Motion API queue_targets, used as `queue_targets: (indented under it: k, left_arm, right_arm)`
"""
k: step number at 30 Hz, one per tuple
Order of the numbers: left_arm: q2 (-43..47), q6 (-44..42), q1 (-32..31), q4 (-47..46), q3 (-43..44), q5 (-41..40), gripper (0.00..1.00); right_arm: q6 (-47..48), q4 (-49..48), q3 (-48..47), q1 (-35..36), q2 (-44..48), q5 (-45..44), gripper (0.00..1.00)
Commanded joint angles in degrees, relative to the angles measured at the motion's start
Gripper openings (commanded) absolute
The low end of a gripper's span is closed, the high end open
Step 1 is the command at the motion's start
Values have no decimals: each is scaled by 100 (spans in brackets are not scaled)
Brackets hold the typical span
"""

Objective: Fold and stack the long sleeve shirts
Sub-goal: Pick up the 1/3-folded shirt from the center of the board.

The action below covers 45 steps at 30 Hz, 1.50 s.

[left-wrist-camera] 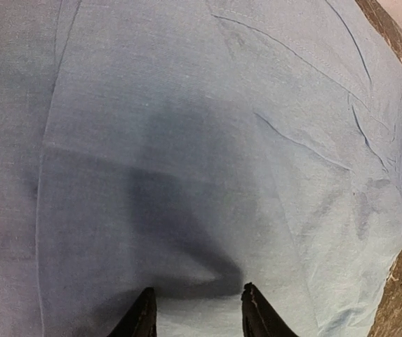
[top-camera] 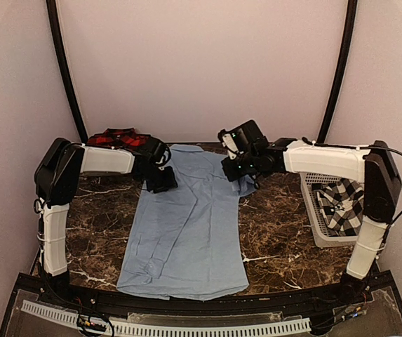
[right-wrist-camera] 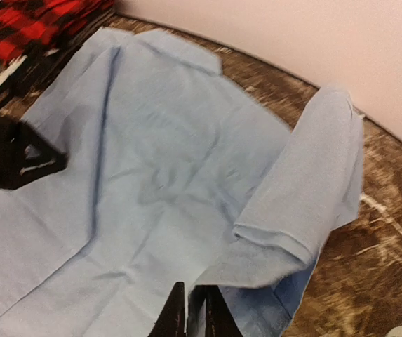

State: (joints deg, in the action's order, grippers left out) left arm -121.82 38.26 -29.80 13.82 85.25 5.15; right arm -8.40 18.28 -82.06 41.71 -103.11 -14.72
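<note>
Left arm (top-camera: 55, 232) and right arm (top-camera: 370, 239) rise from the near edge of the worktop (top-camera: 278, 232). Between them the light blue shirt (top-camera: 186, 232) lies flat down the centre, its hem at the near edge. The red-and-black plaid shirt (top-camera: 120, 137) sits at the far left corner, and the black-and-white checked shirt (top-camera: 344, 203) lies in the white basket (top-camera: 313, 217) at the right edge. From the left wrist, the left gripper (left-wrist-camera: 199, 305) holds its fingers (left-wrist-camera: 144, 316) spread apart on blue cloth. From the right wrist, the right gripper (right-wrist-camera: 193, 312) has its fingers pinched together on the folded-over sleeve.
</note>
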Motion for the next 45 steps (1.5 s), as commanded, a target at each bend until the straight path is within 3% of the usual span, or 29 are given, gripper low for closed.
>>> queue_targets:
  k: [1, 5, 9, 15, 23, 33, 41, 45]
  left_arm:
    - [356, -220, 1, 338, 231, 176, 41]
    - [669, -265, 1, 405, 257, 175, 42]
    - [921, -288, 2, 432, 186, 161, 42]
    - [1262, -304, 1, 412, -46, 289, 42]
    - [1743, -327, -15, 356, -386, 517, 43]
    - [2107, -361, -135, 243, -706, 601, 43]
    - [2338, -477, -294, 43, -907, 557, 43]
    - [2390, -586, -446, -112, -959, 520, 43]
  right_arm:
    - [145, 334, 187, 439, -329, 598, 21]
    - [-263, 139, 487, 432, -11, 811, 46]
    - [-736, -101, 767, 240, 352, 970, 55]
    - [-1570, -182, 1363, -367, 400, 1129, 54]
    - [-2103, -1247, 2421, -913, 283, 2155, 54]
    - [-2466, -2306, 2784, -1253, -437, 2593, 54]
    - [-2756, -2622, 2857, -1280, -552, 3148, 33]
    - [-2846, -2618, 2923, -1284, -294, 3315, 30]
